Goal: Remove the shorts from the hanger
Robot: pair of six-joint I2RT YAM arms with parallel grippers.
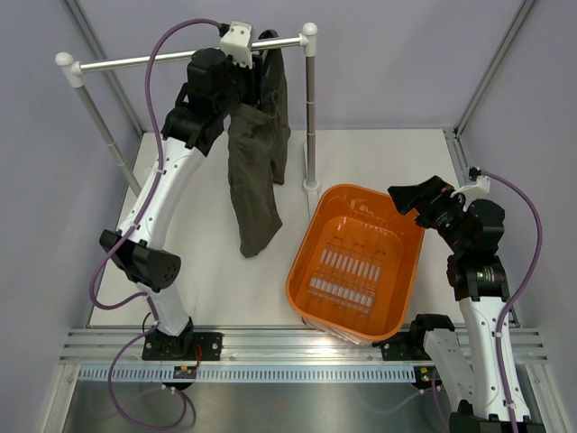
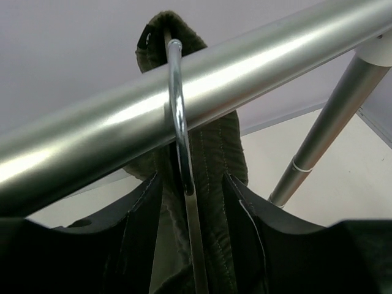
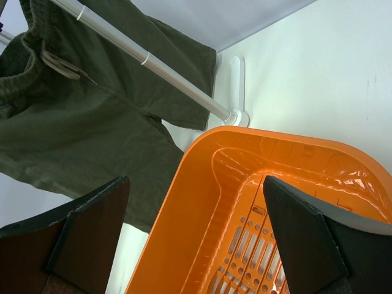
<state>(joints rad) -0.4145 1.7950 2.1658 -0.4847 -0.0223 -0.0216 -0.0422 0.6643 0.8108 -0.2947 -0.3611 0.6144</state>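
The left arm (image 1: 171,185) and right arm (image 1: 480,336) each have glossy white shell links between matte black joint housings, a looping purple cable (image 1: 153,81), and a black base plate (image 1: 185,345).

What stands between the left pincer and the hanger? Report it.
Nothing visible does. In the left wrist view the metal hook of the hanger runs down into the gap of the open left pincer, the shorts hanging just behind it; the silver rail only crosses higher up.
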